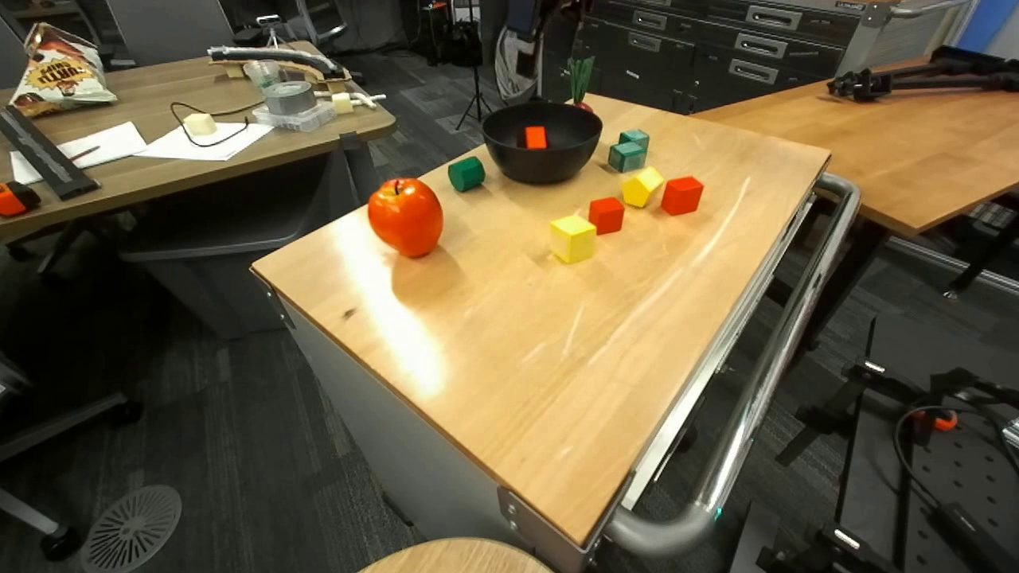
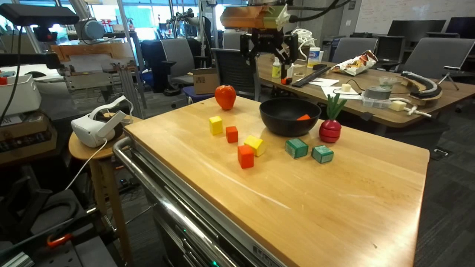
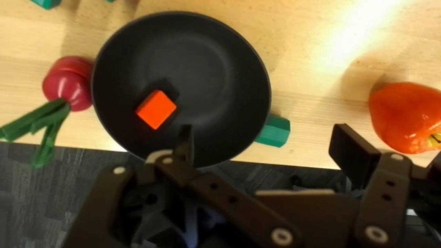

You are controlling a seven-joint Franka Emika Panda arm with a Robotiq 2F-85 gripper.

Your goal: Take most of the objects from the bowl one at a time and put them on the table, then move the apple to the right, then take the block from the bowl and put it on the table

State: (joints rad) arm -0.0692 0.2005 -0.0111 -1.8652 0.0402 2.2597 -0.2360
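The black bowl [image 1: 541, 163] stands on the table [image 1: 509, 342] with a red block [image 3: 156, 109] inside it; this block also shows in both exterior views [image 1: 535, 138] [image 2: 303, 117]. The apple [image 1: 406, 216] stands apart from the bowl near a table edge. On the table lie yellow blocks [image 1: 573, 239] [image 1: 642, 187], red blocks [image 1: 607, 216] [image 1: 682, 196] and green blocks [image 1: 627, 157] [image 1: 634, 140]. A green block [image 3: 274, 131] lies close beside the bowl. My gripper [image 2: 268, 66] is open and empty, raised above the table's far side. In the wrist view its fingers [image 3: 263, 141] spread between bowl and apple.
A toy radish with green leaves [image 2: 330, 130] stands close beside the bowl. A metal rail [image 2: 167, 200] runs along one table edge. A cluttered wooden desk [image 1: 318, 139] and a stool with a white headset [image 2: 94, 128] are near the table.
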